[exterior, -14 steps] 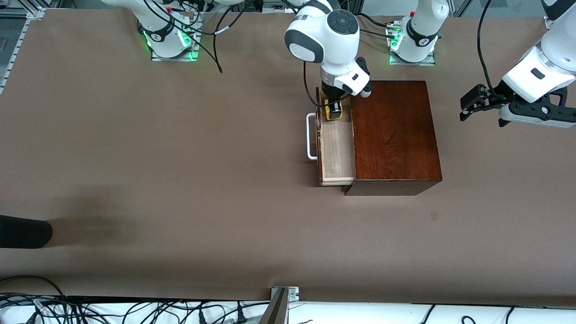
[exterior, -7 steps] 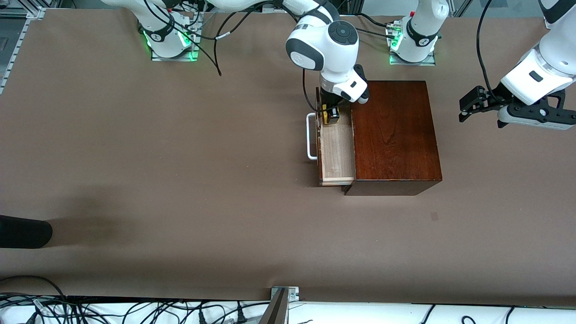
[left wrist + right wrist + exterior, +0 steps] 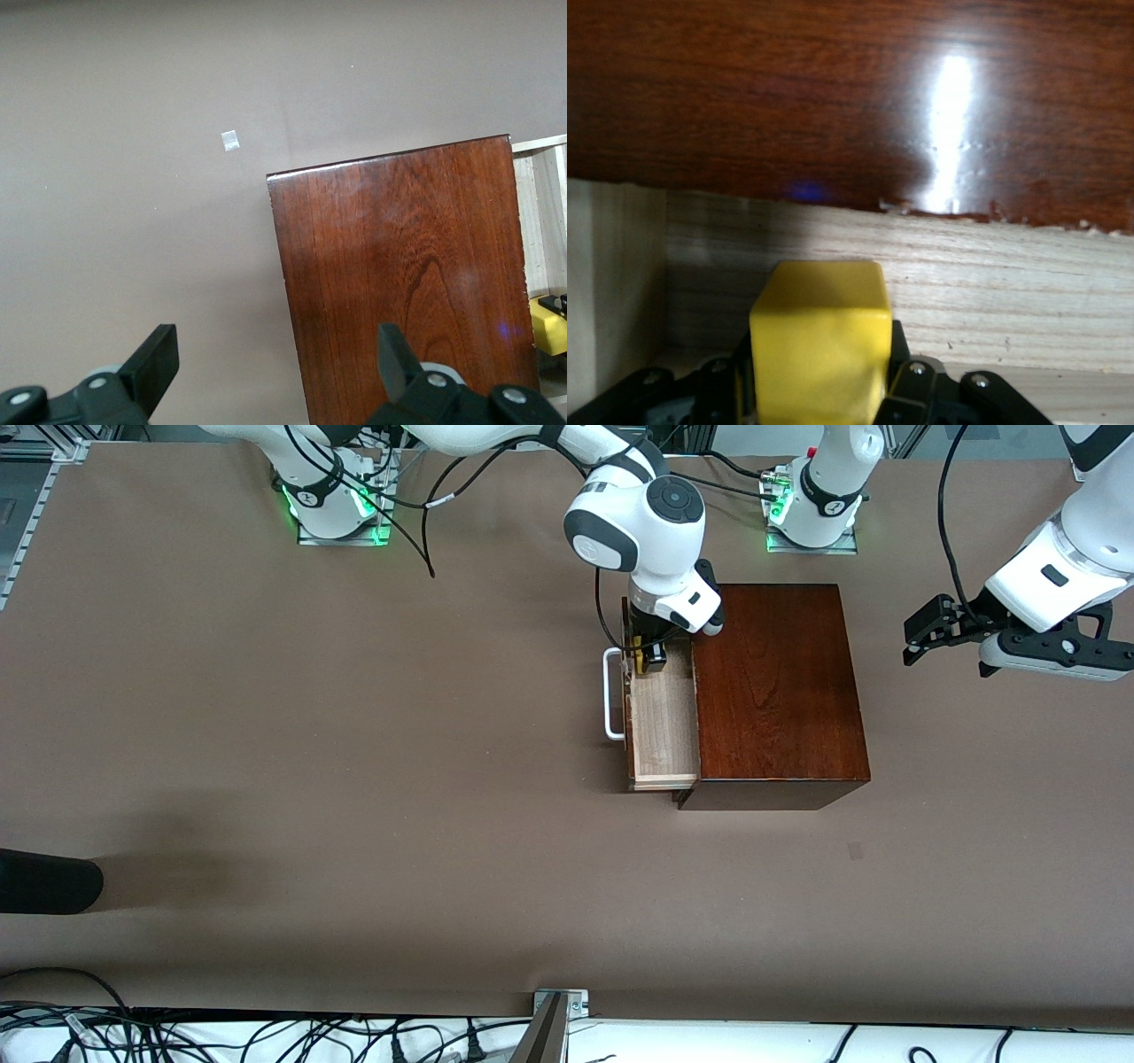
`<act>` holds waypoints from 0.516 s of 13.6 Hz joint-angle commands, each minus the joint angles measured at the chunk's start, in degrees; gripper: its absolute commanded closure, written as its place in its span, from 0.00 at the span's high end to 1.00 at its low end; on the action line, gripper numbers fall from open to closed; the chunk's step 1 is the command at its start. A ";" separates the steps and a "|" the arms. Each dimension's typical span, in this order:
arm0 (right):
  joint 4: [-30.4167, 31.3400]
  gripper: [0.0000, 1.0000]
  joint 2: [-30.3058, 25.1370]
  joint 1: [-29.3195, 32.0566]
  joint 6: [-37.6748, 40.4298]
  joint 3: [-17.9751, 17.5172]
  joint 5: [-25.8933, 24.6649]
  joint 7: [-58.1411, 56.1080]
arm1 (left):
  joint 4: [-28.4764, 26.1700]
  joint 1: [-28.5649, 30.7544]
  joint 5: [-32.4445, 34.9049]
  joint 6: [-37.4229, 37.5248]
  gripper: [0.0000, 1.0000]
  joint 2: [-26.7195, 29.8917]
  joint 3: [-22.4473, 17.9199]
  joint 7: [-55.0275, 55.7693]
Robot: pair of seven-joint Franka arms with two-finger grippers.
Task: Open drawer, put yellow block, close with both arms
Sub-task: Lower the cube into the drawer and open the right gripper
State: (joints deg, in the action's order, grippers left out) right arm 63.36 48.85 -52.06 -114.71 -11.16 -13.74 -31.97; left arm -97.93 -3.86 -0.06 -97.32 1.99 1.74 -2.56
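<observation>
Right gripper (image 3: 649,657), clamped on the yellow block (image 3: 820,350), inside the open drawer (image 3: 663,726); left gripper (image 3: 275,372), fingers apart, waits above the table beside the mahogany box (image 3: 775,691).

Brown matte table (image 3: 354,779); tangled black cables (image 3: 266,1036) on white strip along its near edge

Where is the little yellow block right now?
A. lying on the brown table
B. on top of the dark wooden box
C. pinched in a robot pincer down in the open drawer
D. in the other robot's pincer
C: the right pincer is shut on the yellow block, low inside the open drawer.
</observation>
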 commanded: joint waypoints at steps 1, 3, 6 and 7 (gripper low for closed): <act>-2.18 1.00 0.37 -0.41 1.24 0.79 -0.94 1.81 | 1.78 -0.18 1.12 1.43 1.00 -0.67 0.28 0.27; -2.36 1.00 -0.95 -0.24 2.03 0.61 -0.51 2.53 | 1.78 -0.09 1.12 1.43 1.00 -0.67 0.28 0.18; -2.71 1.00 -7.78 0.29 5.36 0.79 -0.15 5.25 | 1.78 -0.09 1.12 1.43 1.00 -0.67 0.37 0.18; -2.71 1.00 -10.24 1.07 7.64 0.88 1.42 5.86 | 1.78 -0.18 1.12 1.43 1.00 -0.67 0.37 0.10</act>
State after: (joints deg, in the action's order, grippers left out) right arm 59.54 44.84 -51.84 -111.64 -10.39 -13.63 -28.06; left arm -97.90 -3.86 -0.06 -97.22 1.96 1.79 -2.56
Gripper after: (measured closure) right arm 0.000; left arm 0.000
